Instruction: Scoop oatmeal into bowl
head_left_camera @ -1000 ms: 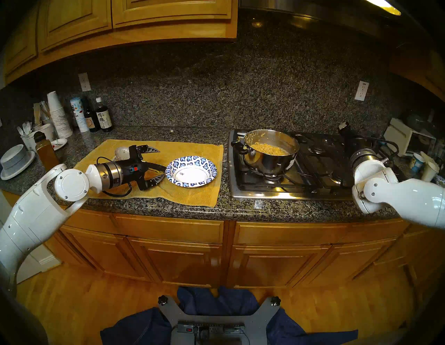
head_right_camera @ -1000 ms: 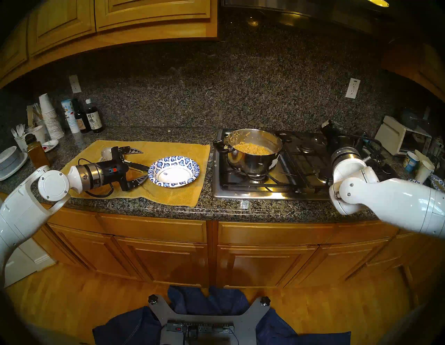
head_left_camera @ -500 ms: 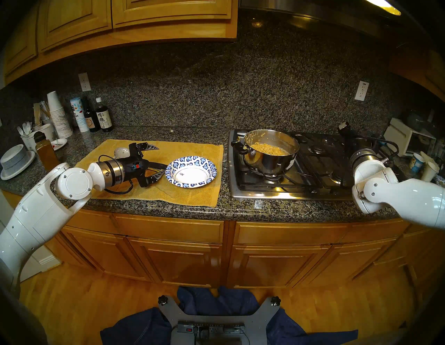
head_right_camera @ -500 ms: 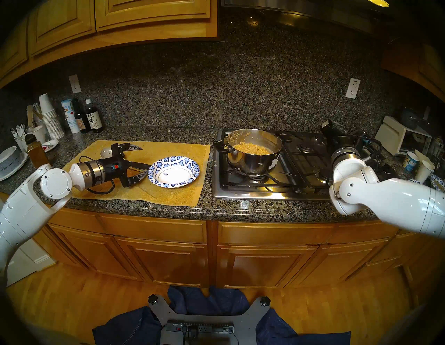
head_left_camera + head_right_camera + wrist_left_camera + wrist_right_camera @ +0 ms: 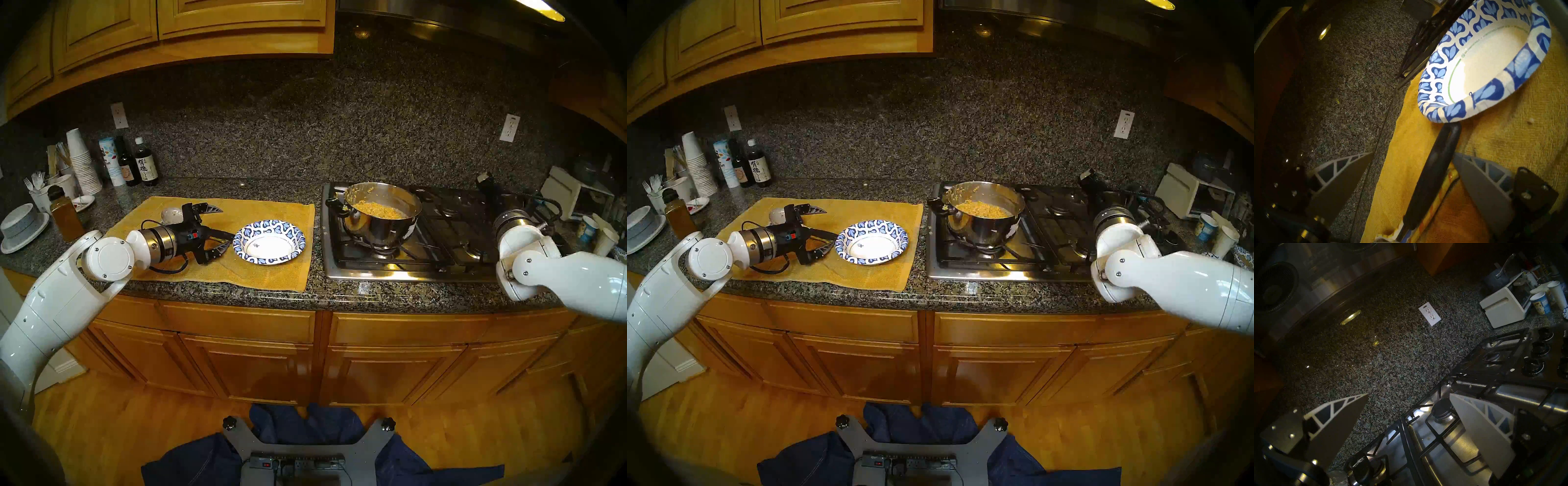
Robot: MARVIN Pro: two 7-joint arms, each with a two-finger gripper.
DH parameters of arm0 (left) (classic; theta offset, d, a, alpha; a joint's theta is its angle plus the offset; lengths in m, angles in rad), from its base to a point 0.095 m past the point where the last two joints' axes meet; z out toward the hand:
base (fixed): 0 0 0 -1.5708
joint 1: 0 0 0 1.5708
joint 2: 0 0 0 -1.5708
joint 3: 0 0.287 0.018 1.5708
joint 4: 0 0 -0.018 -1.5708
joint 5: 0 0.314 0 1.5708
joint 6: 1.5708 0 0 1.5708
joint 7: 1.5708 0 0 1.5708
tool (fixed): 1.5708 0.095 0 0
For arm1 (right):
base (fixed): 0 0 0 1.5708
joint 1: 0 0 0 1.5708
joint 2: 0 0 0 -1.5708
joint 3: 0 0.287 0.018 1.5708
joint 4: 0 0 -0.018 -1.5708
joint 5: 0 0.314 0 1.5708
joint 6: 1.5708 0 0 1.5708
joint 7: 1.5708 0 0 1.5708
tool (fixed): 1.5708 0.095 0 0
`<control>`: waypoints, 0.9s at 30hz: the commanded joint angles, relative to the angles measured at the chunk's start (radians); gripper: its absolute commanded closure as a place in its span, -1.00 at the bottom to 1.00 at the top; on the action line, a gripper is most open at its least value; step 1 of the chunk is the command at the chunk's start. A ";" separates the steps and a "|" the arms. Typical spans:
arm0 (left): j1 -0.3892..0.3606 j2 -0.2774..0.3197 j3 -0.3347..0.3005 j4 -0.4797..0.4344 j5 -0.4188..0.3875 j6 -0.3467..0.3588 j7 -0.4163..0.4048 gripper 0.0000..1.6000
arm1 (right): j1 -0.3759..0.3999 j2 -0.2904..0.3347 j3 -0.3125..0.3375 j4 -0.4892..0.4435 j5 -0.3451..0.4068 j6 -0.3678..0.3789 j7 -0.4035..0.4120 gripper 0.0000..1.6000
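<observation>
Nothing scooped yet: oatmeal (image 5: 376,208) all in pot (image 5: 380,224), bowl (image 5: 269,241) bare, just past left gripper (image 5: 217,230) tips. Jaws spread wide, ladle handle (image 5: 1432,171) between, ungripped. Right gripper (image 5: 1408,414) spread, empty.

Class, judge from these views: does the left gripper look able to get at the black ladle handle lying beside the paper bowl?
Probably yes. The left gripper is open with the ladle handle lying between its fingers on the yellow towel. The bowl sits just past the handle's tip.
</observation>
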 commanded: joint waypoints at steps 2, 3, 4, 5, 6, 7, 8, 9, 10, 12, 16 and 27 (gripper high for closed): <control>-0.065 -0.049 -0.017 0.016 0.020 -0.014 0.047 -1.00 | 0.030 -0.002 0.027 0.001 -0.012 -0.004 0.007 -1.00; -0.068 -0.053 -0.016 0.020 0.023 -0.016 0.049 -1.00 | 0.030 -0.002 0.027 0.001 -0.012 -0.004 0.007 -1.00; -0.069 -0.056 -0.015 0.023 0.026 -0.017 0.049 -1.00 | 0.030 -0.002 0.027 0.001 -0.012 -0.004 0.007 -1.00; -0.071 -0.058 -0.014 0.025 0.028 -0.018 0.049 -1.00 | 0.030 -0.002 0.027 0.001 -0.012 -0.004 0.007 -1.00; -0.073 -0.060 -0.013 0.028 0.031 -0.020 0.049 -1.00 | 0.030 -0.002 0.027 0.001 -0.012 -0.004 0.007 -1.00; -0.073 -0.062 -0.012 0.030 0.032 -0.021 0.048 -1.00 | 0.030 -0.002 0.027 0.001 -0.013 -0.004 0.007 -1.00; -0.074 -0.063 -0.012 0.031 0.034 -0.023 0.048 -1.00 | 0.030 -0.002 0.027 0.001 -0.013 -0.004 0.007 -1.00; -0.074 -0.064 -0.011 0.033 0.035 -0.024 0.046 -1.00 | 0.030 -0.002 0.027 0.001 -0.013 -0.004 0.007 -1.00; -0.074 -0.066 -0.011 0.034 0.037 -0.026 0.045 -1.00 | 0.031 -0.002 0.027 0.001 -0.013 -0.004 0.006 -1.00; -0.075 -0.067 -0.010 0.036 0.039 -0.028 0.042 -1.00 | 0.031 -0.002 0.027 0.001 -0.013 -0.004 0.006 -1.00; -0.074 -0.057 -0.011 0.031 0.046 -0.032 0.028 -1.00 | 0.031 -0.002 0.027 0.001 -0.013 -0.004 0.006 -1.00; -0.068 -0.014 -0.038 -0.001 0.046 -0.033 0.006 -1.00 | 0.030 -0.002 0.027 0.001 -0.012 -0.004 0.007 -1.00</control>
